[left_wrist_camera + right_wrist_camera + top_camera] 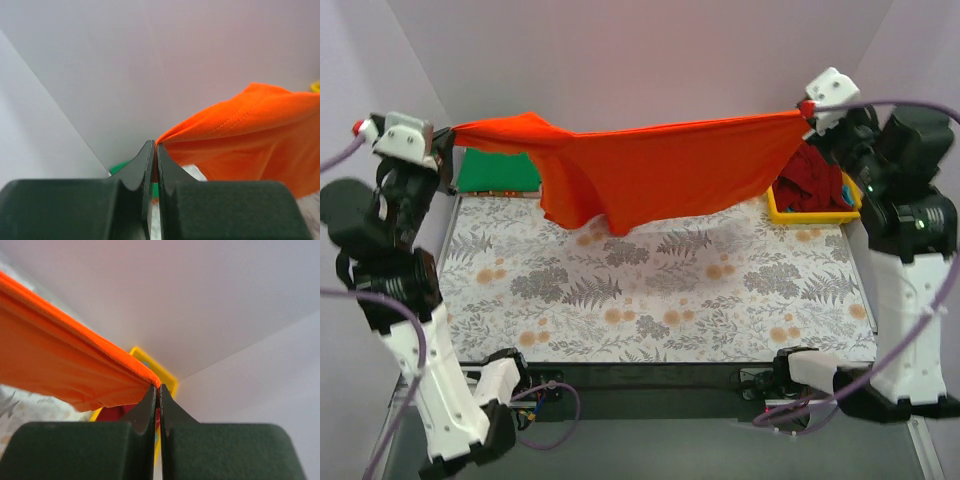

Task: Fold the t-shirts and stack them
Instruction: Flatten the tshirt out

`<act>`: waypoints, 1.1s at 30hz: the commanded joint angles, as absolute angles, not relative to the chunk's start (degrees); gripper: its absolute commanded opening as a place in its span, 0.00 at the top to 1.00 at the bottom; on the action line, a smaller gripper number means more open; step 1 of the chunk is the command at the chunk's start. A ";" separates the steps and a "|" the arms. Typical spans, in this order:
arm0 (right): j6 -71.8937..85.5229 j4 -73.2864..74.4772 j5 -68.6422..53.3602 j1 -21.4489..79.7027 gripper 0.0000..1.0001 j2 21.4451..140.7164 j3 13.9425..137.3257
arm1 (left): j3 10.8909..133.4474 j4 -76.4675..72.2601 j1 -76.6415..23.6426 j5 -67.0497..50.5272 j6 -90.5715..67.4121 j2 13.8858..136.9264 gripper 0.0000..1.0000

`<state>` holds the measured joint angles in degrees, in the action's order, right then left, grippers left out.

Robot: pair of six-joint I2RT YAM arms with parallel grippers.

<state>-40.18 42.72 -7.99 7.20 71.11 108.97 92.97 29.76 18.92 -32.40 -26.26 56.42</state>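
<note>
Overhead: set high behind the arm bases, looking down and forward over the whole table. Wrists: very near, facing the back wall (each from its own end), sharing the orange-red t-shirt with overhead.

We count three t-shirts: one orange-red t-shirt left of the yellow tray, one green t-shirt far to its left and one dark red t-shirt inside it. We also count one tray, one floral table cover and two grippers, the left gripper and the right gripper.
</note>
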 commanded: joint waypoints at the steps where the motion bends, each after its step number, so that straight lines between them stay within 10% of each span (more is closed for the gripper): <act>1: -38.76 32.01 -1.42 6.68 0.99 60.75 106.18 | 94.83 22.07 19.42 -23.83 -28.21 49.49 1.00; 14: -45.88 19.25 1.85 6.68 0.99 53.26 103.36 | 102.31 21.27 18.90 -12.04 -18.81 47.28 1.00; 33: -48.96 0.53 -13.36 9.31 0.99 76.44 64.42 | 63.27 12.68 13.39 -29.39 -16.44 68.43 1.00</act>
